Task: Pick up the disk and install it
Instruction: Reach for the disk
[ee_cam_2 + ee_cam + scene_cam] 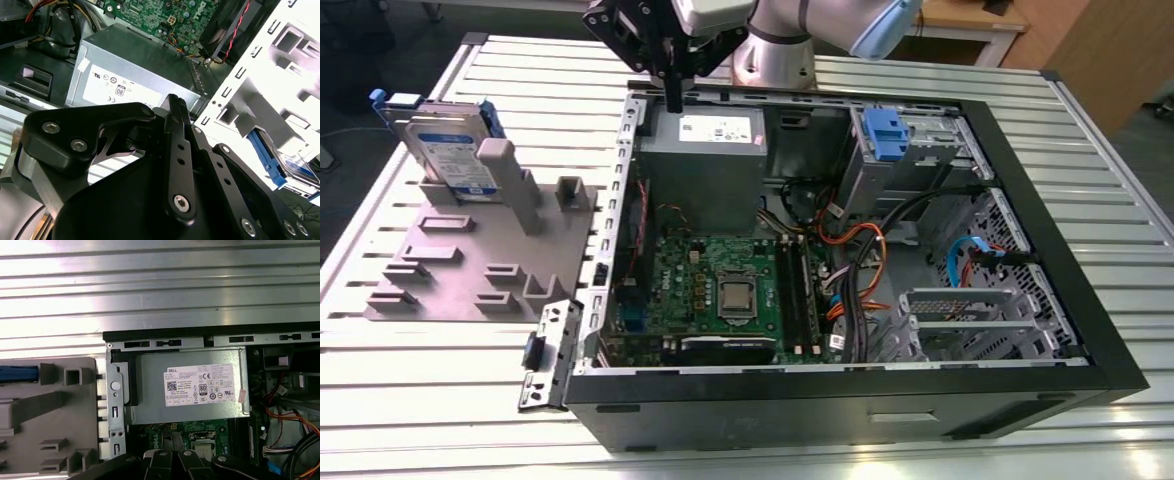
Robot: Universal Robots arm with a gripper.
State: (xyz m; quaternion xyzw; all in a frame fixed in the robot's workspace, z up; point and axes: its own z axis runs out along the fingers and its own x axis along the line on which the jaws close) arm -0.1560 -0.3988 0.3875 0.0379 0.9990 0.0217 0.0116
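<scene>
We judge the task to be at its very start: neither the pick-up nor the installation shows as done.

The disk (pixel 447 150), a flat silver-grey hard drive with a white-and-blue label in a bright blue plastic bracket, stands upright on its edge in a slot of the grey moulded plastic holder plate (pixel 467 270). That plate lies on the ribbed aluminium tabletop (pixel 454 420), at the exterior view's left of the open black computer case (pixel 1110 335). Nothing touches the disk. In the second wrist view its blue bracket (pixel 270 161) peeks from behind the pale holder, and in the first wrist view a strip of that blue (pixel 17 374) shows at the holder's edge.

The black end effector (pixel 674 100) hangs over the far wall of the case, just above the large grey metal power supply box (pixel 700 150) with its white sticker. It is well apart from the disk. Its fingers are clenched together on nothing, meeting in a single thin bar in the exterior view; the second wrist view shows the same closed tip (pixel 173 101) poised over the power supply (pixel 135 70).

Inside the case, the small blue plastic latch (pixel 886 135) sits on the grey metal drive cage (pixel 947 135) and carries no drive. So the whole job remains.
</scene>
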